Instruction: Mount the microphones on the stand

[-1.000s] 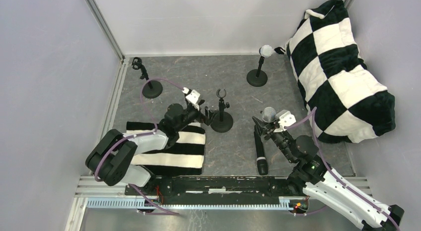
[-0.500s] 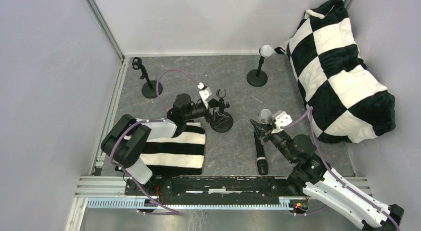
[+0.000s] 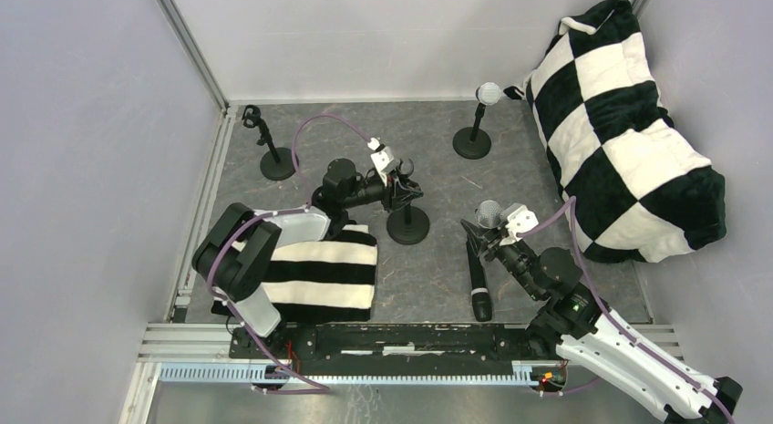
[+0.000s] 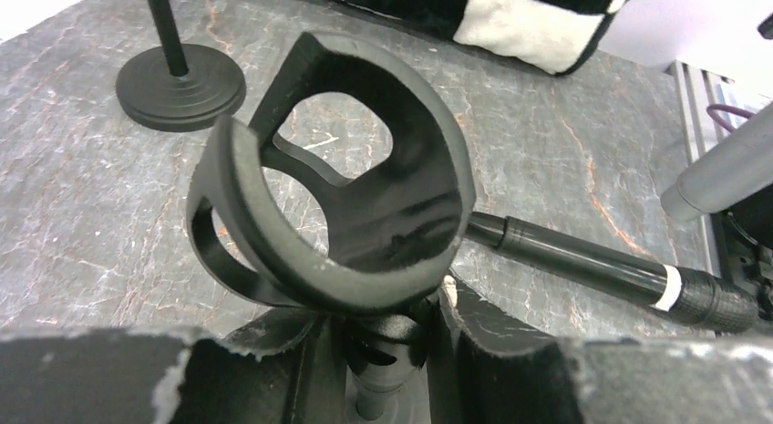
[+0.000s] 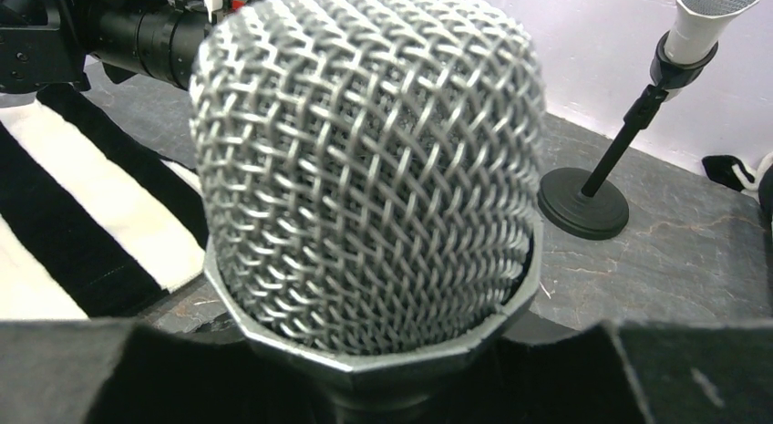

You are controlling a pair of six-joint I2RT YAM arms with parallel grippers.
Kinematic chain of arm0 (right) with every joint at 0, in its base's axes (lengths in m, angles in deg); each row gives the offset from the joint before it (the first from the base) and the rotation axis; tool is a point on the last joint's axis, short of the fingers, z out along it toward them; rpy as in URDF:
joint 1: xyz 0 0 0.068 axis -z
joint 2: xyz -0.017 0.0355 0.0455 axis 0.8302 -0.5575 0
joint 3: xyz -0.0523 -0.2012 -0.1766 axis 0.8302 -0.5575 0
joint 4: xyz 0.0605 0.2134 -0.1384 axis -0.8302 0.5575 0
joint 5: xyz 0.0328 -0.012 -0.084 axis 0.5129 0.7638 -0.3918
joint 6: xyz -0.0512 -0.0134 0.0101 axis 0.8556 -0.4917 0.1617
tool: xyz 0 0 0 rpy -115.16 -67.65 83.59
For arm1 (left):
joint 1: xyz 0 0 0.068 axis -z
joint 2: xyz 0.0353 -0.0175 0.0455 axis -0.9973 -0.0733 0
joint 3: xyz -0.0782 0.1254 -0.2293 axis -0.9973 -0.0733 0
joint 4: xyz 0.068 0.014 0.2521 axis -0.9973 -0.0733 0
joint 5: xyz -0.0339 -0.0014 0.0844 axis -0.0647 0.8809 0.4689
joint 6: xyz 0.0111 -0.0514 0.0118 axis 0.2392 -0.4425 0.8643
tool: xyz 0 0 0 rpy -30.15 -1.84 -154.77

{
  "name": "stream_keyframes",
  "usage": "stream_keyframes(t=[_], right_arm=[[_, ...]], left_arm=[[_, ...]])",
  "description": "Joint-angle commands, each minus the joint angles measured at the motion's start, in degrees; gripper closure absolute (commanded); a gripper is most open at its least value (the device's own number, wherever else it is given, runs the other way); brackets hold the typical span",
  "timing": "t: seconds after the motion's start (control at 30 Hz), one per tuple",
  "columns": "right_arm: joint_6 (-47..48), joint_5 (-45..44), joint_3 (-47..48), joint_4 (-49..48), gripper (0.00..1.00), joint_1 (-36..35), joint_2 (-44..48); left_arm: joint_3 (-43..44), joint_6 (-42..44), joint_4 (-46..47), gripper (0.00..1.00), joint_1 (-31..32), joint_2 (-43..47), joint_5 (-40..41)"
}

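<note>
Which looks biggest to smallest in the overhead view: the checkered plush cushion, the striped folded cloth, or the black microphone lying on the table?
1. black-and-white checkered plush cushion
2. black-and-white striped folded cloth
3. black stick microphone lying flat
The differences are plain.

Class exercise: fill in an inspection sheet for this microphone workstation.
Surface: grey stone-look mat.
Job's things: white microphone clipped in back-right stand; black microphone lying flat; silver microphone held; middle stand and back-left stand clips empty.
Clutter: striped cloth, checkered cushion.
Grippers: left gripper shut on middle stand's stem; right gripper shut on silver microphone.
Cables: purple cables loop along both arms.
Surroundings: plain grey walls, metal rail at near edge.
</note>
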Motion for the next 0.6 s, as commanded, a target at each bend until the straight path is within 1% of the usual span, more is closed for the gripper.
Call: stream_keyframes(t=[0.0,0.1,0.17,0.2,0.3,0.4,0.47,0.57], right_arm=[[-0.04,-1.49,1.39,-2.55,1.00,0.03,0.68],[-0.13,-2.66,1.02,-2.71,1.00,0.03,0.81],[-0.39,-3.46,0.46,-3.06,1.00,0.03,1.20],[-0.69,-3.77,0.16,-3.29,1.00,0.08,1.49],[-1.44,-4.82,-0.51,-3.52,1.00,0.09,1.80],[-1.92,-5.25,-0.62,-3.13,1.00,0.06,1.61],[-2.15,-5.78,-0.78,-3.25,1.00,0.07,1.75],[-3.21,-7.07,-0.94,-2.97,1.00,0.08,1.89]], left_arm=[[-2.31,-2.79,-0.42,0.98,1.29,3.59,6.99],[-4.46,-2.08,-1.04,0.98,4.00,6.67,16.39],[-5.77,-1.90,-0.76,0.98,6.53,8.53,24.69],[-6.34,-1.79,-0.80,0.98,7.87,9.28,29.47],[-7.04,-0.99,-0.68,0.98,12.56,10.50,47.85],[-5.86,0.10,-0.13,0.98,17.33,9.70,64.80],[-3.46,0.07,-0.41,0.98,19.91,7.91,74.07],[0.14,-0.52,-1.78,0.98,21.91,3.96,86.63]])
